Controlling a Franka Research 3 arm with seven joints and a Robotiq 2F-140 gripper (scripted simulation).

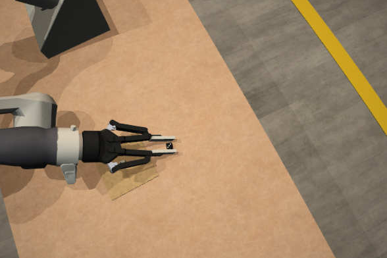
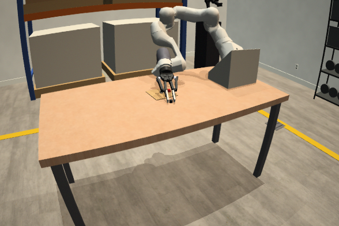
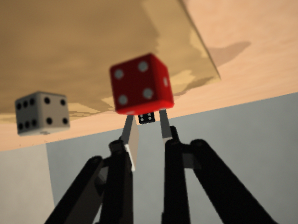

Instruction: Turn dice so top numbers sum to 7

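The gripper (image 1: 175, 145) (image 2: 170, 101) (image 3: 146, 116) is partly open and low, pointing nearly level across the mat (image 1: 131, 182) (image 2: 153, 94) (image 3: 60, 40). A black die (image 1: 169, 145) (image 2: 170, 101) (image 3: 146, 118) is between the fingertips with a gap beside it, off the mat at table level; its top seems to show three. A red die (image 2: 169, 90) (image 3: 132, 85) is over the mat, hidden under the gripper in the top view; a four faces the wrist camera. A white die (image 3: 42, 114) shows a six and a four sideways. The red and white top numbers cannot be read.
A large grey wedge-shaped block (image 1: 79, 20) (image 2: 243, 67) stands on the table (image 1: 210, 178) (image 2: 101, 124), to the right of the arm in the exterior view. The table's long edge runs beyond the fingertips, some way off.
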